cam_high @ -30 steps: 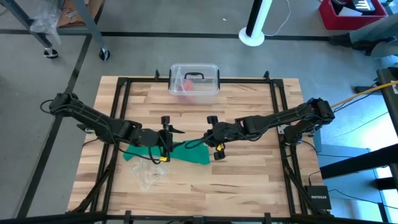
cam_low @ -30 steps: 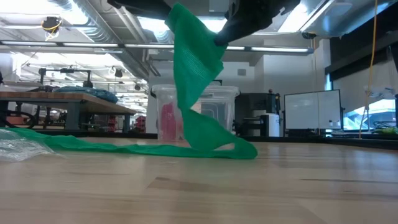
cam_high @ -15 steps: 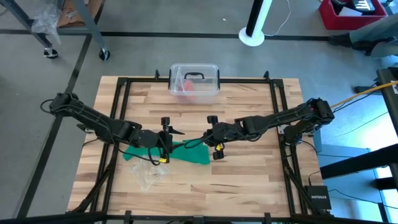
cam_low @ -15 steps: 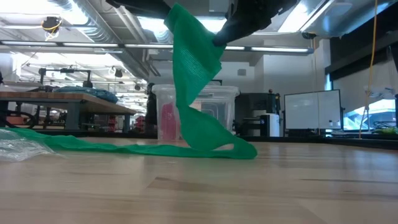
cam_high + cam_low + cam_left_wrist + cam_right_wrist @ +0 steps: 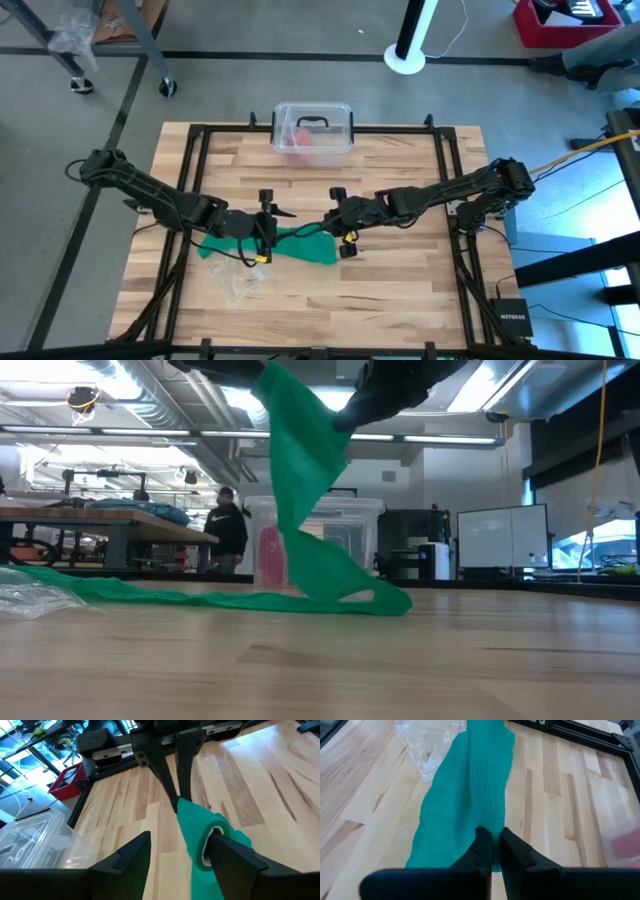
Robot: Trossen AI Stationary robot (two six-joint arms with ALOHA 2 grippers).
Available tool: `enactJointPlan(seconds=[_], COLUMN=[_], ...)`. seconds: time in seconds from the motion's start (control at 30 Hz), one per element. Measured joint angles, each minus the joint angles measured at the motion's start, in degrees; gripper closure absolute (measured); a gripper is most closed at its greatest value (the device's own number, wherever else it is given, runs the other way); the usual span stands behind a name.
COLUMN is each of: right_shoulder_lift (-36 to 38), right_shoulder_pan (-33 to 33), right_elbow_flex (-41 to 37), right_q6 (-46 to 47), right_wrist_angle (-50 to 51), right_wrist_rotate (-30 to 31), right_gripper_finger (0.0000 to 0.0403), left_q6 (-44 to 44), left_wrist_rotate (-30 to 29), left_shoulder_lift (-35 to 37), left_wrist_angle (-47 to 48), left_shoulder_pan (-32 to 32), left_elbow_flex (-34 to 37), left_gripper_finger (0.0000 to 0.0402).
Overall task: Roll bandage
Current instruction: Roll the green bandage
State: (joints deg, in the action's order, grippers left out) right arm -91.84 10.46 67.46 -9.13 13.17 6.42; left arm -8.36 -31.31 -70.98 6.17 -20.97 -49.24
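The green bandage [image 5: 300, 248] lies as a long strip on the wooden table, and its right part rises off the table [image 5: 305, 470]. My right gripper [image 5: 324, 229] is shut on that raised part above mid table and shows in its wrist view [image 5: 494, 842]. My left gripper [image 5: 274, 229] faces it from the left with its fingers open [image 5: 175, 865]. A turn of the bandage [image 5: 192, 827] sits round one left finger. The strip's left part [image 5: 120, 592] lies flat on the table. My left gripper has a loop of the bandage [image 5: 197, 842] wrapped round one of its open fingers [image 5: 227, 855]; the other finger is bare. The fingers lie level, pointing toward the table's right. My right gripper pinches the bandage's bunched raised part [image 5: 490, 822] between its two shut fingers, coming slanted down from the table's right. The cloth hangs from the hold down to the table, where it folds over [image 5: 350, 585].
A clear plastic box with a black handle [image 5: 312, 128] stands at the far edge, behind the bandage [image 5: 355, 530]. A crumpled clear wrapper [image 5: 238, 280] lies near the bandage's left end. A person [image 5: 228, 535] stands in the room beyond the table.
My right gripper has gone a little toward the table's left, toward my left gripper, still shut on the bandage. The raised part of the cloth has swung left with it, while the strip on the table has stayed put.
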Motion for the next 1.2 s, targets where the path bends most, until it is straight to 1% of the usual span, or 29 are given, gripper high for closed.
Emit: enactJointPlan(seconds=[0.3,0.4,0.5,0.57,0.73,0.8,0.9,0.93,1.0,1.07,1.2], right_shoulder_lift=[-0.03,-0.03,-0.03,-0.01,0.03,0.03,0.05,0.25,1.2,2.84,6.0], right_shoulder_pan=[0.0,0.0,0.0,0.0,-0.04,0.0,0.0,0.0,0.02,0.1,0.07], right_elbow_flex=[0.22,0.22,0.32,0.33,0.37,0.37,0.49,0.56,0.98,2.72,7.38], right_q6=[0.55,0.76,1.33,1.38,2.29,3.67,5.08,5.0,4.74,4.56,6.82], right_wrist_angle=[-0.13,-0.15,-0.46,-0.46,-0.32,-0.07,0.32,0.67,1.99,7.27,22.63], right_wrist_rotate=[-0.04,0.07,0.5,0.66,0.97,0.88,0.59,0.95,3.55,6.44,8.19], right_gripper_finger=[0.0384,0.0384,0.0384,0.0384,0.038,0.037,0.0342,0.033,0.0304,0.0278,0.0238], left_q6=[-0.99,-0.95,-0.83,-1.14,-1.18,-1.4,-1.6,-2.04,-2.83,-3.53,-7.55], left_wrist_rotate=[0.67,0.72,0.84,1.05,0.72,0.46,0.03,-0.55,-2.12,-4.16,-6.91], left_shoulder_lift=[-4.59,-4.94,-4.92,-4.92,-4.93,-4.92,-4.92,-4.92,-4.64,-4.06,-2.2], left_wrist_angle=[0.37,-0.04,-1.16,-1.63,-1.44,-1.5,-1.6,-1.76,-2.03,-1.94,-1.8], left_shoulder_pan=[0.07,0.07,0.07,0.02,-0.03,-0.09,-0.07,-0.07,-0.03,-0.11,-0.79], left_elbow_flex=[-0.04,-0.04,0.01,0.03,0.03,0.03,0.03,0.03,0.03,-0.33,-2.72], left_gripper_finger=[0.0215,0.0226,0.0256,0.0284,0.0375,0.0391,0.0391,0.0394,0.0397,0.0396,0.0398])
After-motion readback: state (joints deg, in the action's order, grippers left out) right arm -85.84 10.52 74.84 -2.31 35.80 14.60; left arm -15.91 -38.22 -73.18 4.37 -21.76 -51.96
